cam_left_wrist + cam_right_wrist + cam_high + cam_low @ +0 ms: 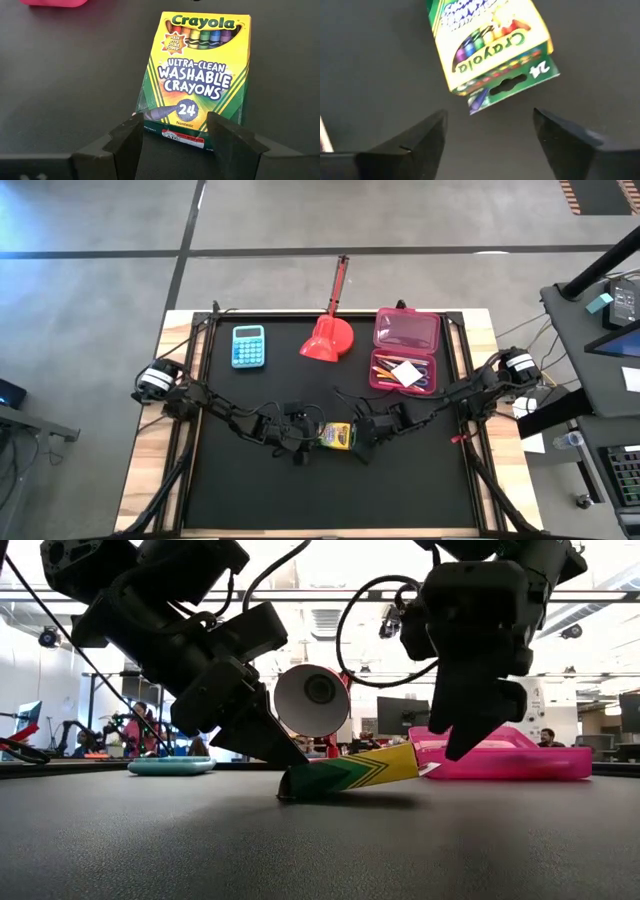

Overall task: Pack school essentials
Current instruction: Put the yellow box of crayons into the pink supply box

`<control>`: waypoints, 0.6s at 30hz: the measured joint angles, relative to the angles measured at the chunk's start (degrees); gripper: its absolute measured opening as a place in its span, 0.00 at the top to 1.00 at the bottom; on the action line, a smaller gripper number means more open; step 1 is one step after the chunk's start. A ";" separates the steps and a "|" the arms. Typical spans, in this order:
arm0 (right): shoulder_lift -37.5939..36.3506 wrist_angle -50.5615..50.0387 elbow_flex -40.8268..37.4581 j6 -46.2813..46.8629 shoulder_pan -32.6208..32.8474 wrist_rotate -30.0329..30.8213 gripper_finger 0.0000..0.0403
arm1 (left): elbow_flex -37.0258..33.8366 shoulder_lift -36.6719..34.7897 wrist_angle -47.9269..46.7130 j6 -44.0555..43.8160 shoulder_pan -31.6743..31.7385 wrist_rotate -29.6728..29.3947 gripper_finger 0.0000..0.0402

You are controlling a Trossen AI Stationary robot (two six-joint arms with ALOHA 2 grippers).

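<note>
The crayon box point(337, 436) lies on the tabletop point(330, 490) between the two grippers, in front of the red desk lamp, with one end propped up off the surface toward the right.

Left of the box, the left gripper point(171, 131) is set low at the lower end, its jaws spread wide on either side of that end; they hold the box there, keeping the other end up in the air.

Right of the box, the right gripper point(490, 131) is held just above the raised end, jaws wide apart and empty.

For a clean pickup, the jaws should probably be brought squarely across the narrow sides and closed gently, since thin card would crush or slip.

Right of the red desk lamp, the pink case point(405, 351) stands open; pencils and a small white square are seen in its tray, with room judged left for the box.
</note>
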 joint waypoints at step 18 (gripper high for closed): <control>0.00 0.00 0.00 9.09 1.81 5.86 0.09 | 0.02 0.00 0.04 -0.09 -0.02 0.00 0.49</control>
